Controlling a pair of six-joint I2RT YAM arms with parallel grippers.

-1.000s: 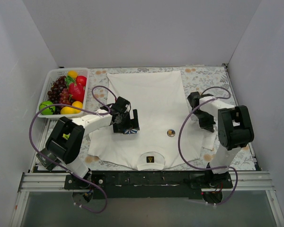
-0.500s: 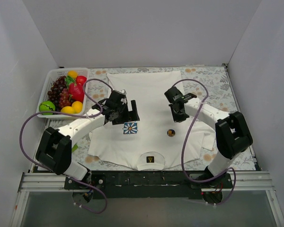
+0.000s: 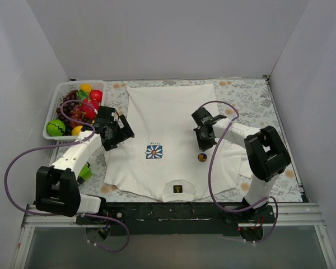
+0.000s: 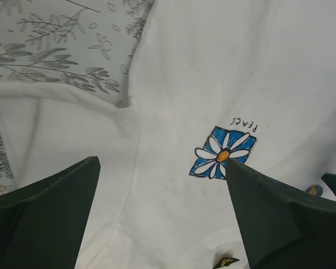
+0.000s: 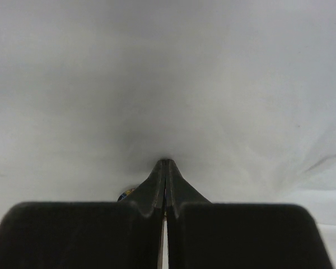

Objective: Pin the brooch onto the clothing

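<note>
The white T-shirt (image 3: 173, 117) lies flat with its collar toward me, its flower print (image 3: 154, 151) and black-gold neck label (image 3: 177, 189) showing. The brooch (image 3: 202, 157) lies dark face up on the shirt, right of the print. My right gripper (image 3: 201, 144) is shut, its tips (image 5: 164, 162) down against the cloth just beyond the brooch, whose edge (image 5: 125, 194) peeks out beside the left finger. My left gripper (image 3: 115, 134) is open and empty over the shirt's left sleeve. Its wrist view (image 4: 161, 168) shows the print (image 4: 223, 152), the label (image 4: 225, 261) and a sliver of the brooch (image 4: 314, 190).
A white basket (image 3: 51, 120) of plastic fruit stands at the back left, just beyond the left gripper. A floral cloth (image 3: 252, 95) covers the table under the shirt. Grey walls close in the back and both sides.
My left gripper has moved left off the flower print, uncovering it, to the left sleeve. My right gripper has swung in from the right over the shirt and come down just beyond the brooch.
</note>
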